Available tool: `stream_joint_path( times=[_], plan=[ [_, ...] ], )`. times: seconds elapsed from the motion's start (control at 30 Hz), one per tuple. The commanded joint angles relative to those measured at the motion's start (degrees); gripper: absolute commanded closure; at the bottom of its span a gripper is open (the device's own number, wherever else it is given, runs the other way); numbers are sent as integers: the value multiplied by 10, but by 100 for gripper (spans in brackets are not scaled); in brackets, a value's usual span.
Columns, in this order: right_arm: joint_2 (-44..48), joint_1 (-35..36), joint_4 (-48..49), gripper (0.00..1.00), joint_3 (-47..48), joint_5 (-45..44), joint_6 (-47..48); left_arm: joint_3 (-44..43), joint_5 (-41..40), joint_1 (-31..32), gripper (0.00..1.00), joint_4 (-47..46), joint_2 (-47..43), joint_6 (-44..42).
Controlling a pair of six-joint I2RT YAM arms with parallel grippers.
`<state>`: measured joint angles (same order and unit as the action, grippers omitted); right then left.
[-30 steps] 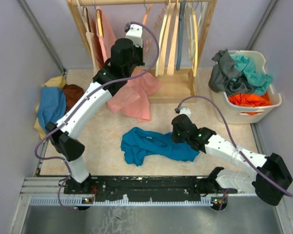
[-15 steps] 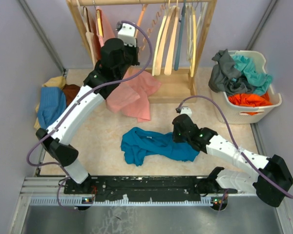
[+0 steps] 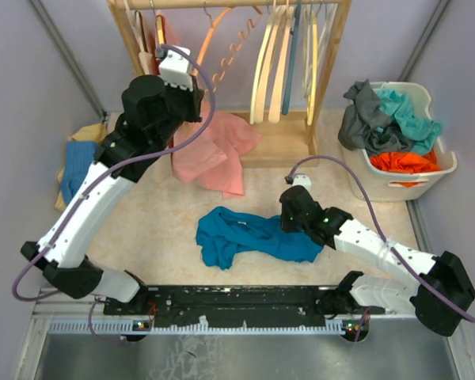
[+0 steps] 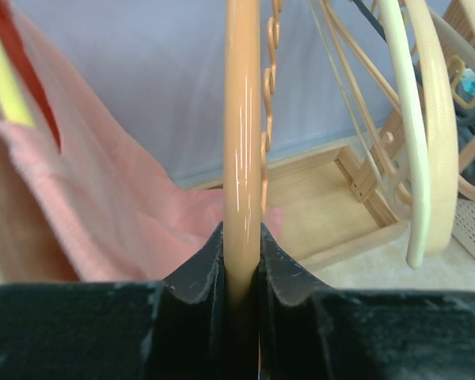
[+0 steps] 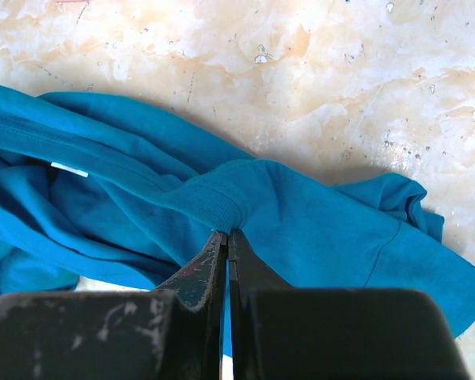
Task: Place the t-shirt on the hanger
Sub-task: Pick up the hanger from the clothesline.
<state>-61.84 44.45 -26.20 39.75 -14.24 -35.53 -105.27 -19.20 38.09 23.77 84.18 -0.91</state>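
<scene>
The teal-blue t-shirt (image 3: pixel 245 236) lies crumpled on the table in front of the arms. My right gripper (image 3: pixel 290 224) rests at its right end, and in the right wrist view it (image 5: pixel 228 236) is shut on the ribbed collar of the t-shirt (image 5: pixel 324 214). A small white label (image 5: pixel 68 169) shows on the cloth. My left gripper (image 3: pixel 195 85) is raised by the rack, shut on one curved arm of the orange-tan hanger (image 3: pixel 218 43). In the left wrist view the hanger (image 4: pixel 242 119) runs straight up from the closed left gripper (image 4: pixel 242 237), its wavy bar just behind.
A wooden rack (image 3: pixel 332 55) at the back carries several cream hangers (image 3: pixel 271 63) and pink garments. A pink cloth (image 3: pixel 218 154) lies under it. A white basket (image 3: pixel 439 162) of clothes stands at the right. Blue and brown cloths (image 3: pixel 77 162) are piled at the left.
My left arm has swung left, carrying the hanger leftward along the rack front. The right arm and the t-shirt have not moved.
</scene>
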Motion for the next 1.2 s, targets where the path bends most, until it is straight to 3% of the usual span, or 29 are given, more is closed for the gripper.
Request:
stream_joint_path(
  times=[0.0, 0.9, 1.17],
  plan=[
    [5, -8, 11, 100, 17, -1, 7, 7, 25, -5, 100, -8, -75, 18],
    [17, -7, 0, 100, 23, 50, 12, 88, 130, -5, 100, 253, -304, 98],
    [20, -7, -7, 100, 20, 55, 19, 153, 208, -5, 100, 297, -357, 134]
  ],
)
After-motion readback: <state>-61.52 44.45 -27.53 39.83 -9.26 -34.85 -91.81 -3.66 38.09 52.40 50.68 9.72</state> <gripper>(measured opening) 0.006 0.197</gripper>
